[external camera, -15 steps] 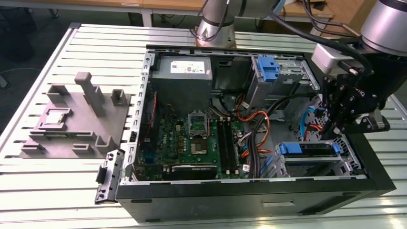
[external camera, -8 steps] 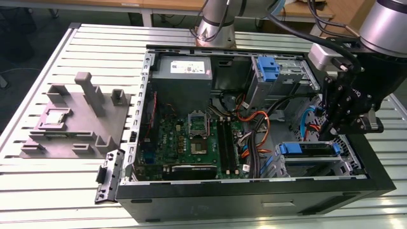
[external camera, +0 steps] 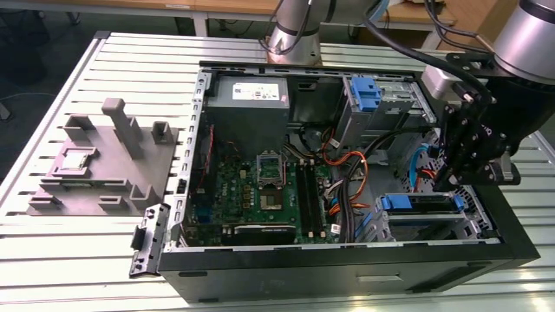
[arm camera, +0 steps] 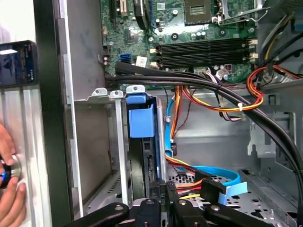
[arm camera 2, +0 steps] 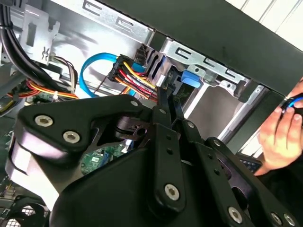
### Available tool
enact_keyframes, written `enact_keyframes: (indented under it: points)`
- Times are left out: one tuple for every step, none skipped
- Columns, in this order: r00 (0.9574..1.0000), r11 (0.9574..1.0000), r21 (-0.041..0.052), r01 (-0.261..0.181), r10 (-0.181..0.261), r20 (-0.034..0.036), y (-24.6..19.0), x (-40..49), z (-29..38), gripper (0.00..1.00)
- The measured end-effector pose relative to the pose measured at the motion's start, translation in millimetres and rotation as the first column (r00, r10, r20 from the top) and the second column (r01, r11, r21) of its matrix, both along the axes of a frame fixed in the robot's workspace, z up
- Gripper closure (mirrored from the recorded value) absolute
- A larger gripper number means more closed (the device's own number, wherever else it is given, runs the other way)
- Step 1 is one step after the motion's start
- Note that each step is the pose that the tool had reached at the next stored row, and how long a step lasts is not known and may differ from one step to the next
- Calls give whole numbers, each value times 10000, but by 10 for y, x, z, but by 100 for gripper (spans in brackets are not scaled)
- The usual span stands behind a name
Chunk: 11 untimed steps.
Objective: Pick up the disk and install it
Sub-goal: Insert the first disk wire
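Disk [arm camera: 142, 142] in bay, at gripper [arm camera: 161, 187].

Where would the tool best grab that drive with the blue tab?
Likely the narrow upturned edge of the disk beside the blue tab, coming from the open side of the case: it stands on edge between the bay's metal walls, so its broad faces look out of reach.

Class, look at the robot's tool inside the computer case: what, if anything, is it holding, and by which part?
The tool sits shut by the disk in the drive cage. Whether it grips the disk's edge cannot be told.
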<state>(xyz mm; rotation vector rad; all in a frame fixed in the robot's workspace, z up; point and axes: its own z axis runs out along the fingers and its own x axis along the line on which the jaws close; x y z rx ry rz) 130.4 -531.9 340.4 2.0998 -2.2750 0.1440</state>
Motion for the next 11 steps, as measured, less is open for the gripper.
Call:
enact_keyframes:
  points:
    - [10000,10000,39,-1,1,0,-17,-1,-1,83]
    - [10000,10000,44,-1,1,-1,-31,-2,-2,83]
    - [10000,10000,44,-1,1,-1,-42,-4,-2,83]
    - [10000,10000,44,0,0,-1,-53,-5,-3,83]
    - [10000,10000,44,-1,1,0,-62,-6,-3,83]
    - [10000,10000,43,0,0,0,-65,-7,-3,83]
    - [10000,10000,44,0,0,0,-65,-7,-2,83]
    - [10000,10000,44,0,0,0,-65,-7,-3,83]
    - [10000,10000,43,0,0,7,-66,-8,-4,83]
    - [10000,10000,44,2,-2,23,-66,-10,-6,83]
    - [10000,10000,48,0,0,43,-66,-12,-10,83]
